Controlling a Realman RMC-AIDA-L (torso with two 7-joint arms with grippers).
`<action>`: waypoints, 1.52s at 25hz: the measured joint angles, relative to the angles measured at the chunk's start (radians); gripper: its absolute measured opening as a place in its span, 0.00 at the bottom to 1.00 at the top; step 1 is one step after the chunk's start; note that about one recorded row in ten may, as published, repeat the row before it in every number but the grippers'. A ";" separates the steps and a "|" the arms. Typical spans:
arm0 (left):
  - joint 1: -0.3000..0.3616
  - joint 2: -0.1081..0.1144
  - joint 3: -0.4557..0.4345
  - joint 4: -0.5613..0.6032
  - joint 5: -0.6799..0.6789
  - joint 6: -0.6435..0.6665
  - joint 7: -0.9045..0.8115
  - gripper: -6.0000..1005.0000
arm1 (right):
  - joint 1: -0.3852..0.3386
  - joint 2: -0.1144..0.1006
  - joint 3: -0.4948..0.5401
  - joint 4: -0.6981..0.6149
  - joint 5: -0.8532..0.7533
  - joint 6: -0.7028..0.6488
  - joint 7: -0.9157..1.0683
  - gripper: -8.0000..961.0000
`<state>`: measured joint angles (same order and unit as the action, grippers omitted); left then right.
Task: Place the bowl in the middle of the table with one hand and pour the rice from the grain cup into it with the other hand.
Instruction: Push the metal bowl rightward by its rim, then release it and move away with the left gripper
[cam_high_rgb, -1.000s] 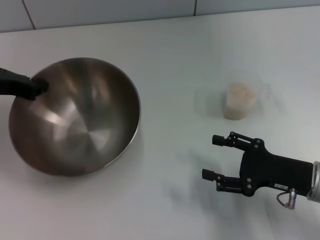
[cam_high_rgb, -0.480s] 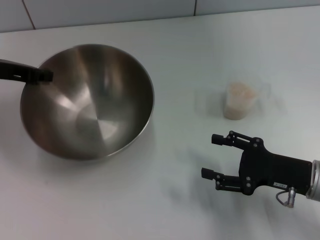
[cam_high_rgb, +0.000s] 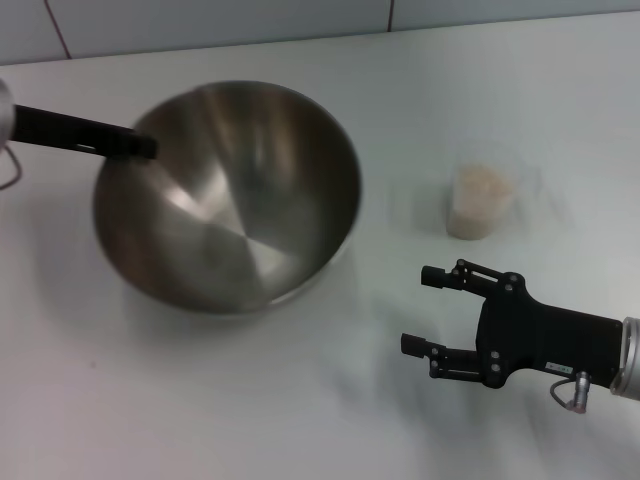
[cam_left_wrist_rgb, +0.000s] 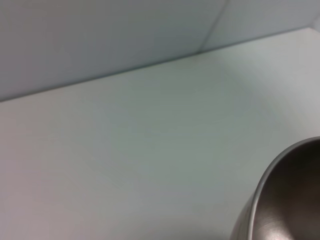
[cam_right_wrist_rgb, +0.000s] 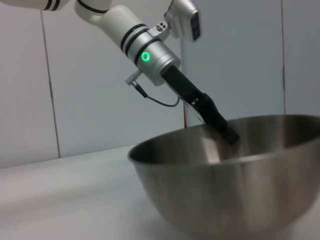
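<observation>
Steel bowl (cam_high_rgb: 228, 195) is being moved tilted across the white table (cam_high_rgb: 200, 400), my left gripper (cam_high_rgb: 135, 146) pinching its far-left rim, while the cup (cam_high_rgb: 478, 201) of rice (cam_high_rgb: 481, 181) is standing well apart to its right, my right gripper (cam_high_rgb: 428, 311) hovering nearby with fingers spread.

Left end effector (cam_high_rgb: 138, 146) grips bowl (cam_high_rgb: 228, 195) rim; right end effector (cam_high_rgb: 425, 312) open.

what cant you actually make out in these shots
- Left pincer: its tips meet the bowl at the rim in the head and right wrist views, the grip hidden.
- Grain cup: handle and spout too faint in the head view; absent from both wrist views.
- Right pincer: open, seen only in the head view.
- Bowl: cut by the left wrist view's edge.
</observation>
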<state>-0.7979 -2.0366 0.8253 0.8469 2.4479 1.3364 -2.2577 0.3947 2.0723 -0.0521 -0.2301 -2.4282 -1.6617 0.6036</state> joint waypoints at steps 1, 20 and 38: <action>-0.006 -0.011 0.007 -0.001 0.008 -0.006 -0.001 0.04 | 0.000 0.000 0.000 0.000 0.000 0.000 0.000 0.85; -0.043 -0.028 0.083 -0.079 0.027 -0.117 0.013 0.05 | 0.002 0.000 0.000 -0.002 0.000 -0.001 0.001 0.85; -0.049 -0.029 0.078 -0.056 0.000 -0.089 0.072 0.18 | 0.003 0.000 0.000 -0.001 0.000 0.006 0.001 0.85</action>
<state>-0.8466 -2.0655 0.9032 0.7910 2.4475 1.2474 -2.1855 0.3974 2.0724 -0.0522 -0.2316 -2.4284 -1.6555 0.6042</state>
